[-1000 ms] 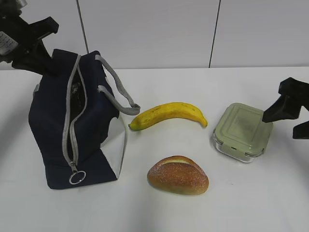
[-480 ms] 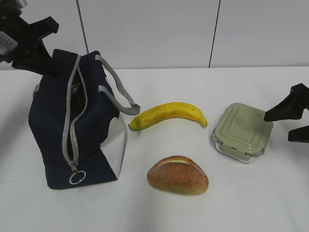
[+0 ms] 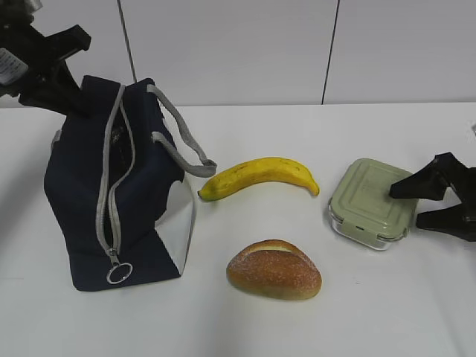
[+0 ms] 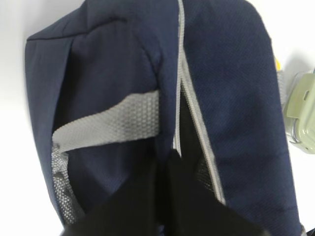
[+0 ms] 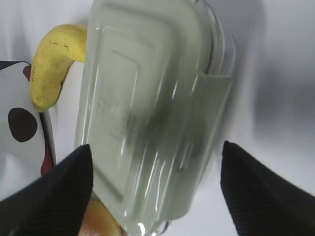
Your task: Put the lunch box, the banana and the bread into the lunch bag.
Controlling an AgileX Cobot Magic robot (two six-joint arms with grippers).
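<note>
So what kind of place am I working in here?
Probably a lab or test bench, not a kitchen: a bare white table, plain white wall panels behind, and only the lunch bag and food laid out.

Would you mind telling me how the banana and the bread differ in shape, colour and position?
The banana is long, curved and yellow; the bread is a squat oval, golden-brown with a pale split on top. The banana lies farther back, the bread nearer the camera. Both rest untouched on the white table, outside the lunch bag.
</note>
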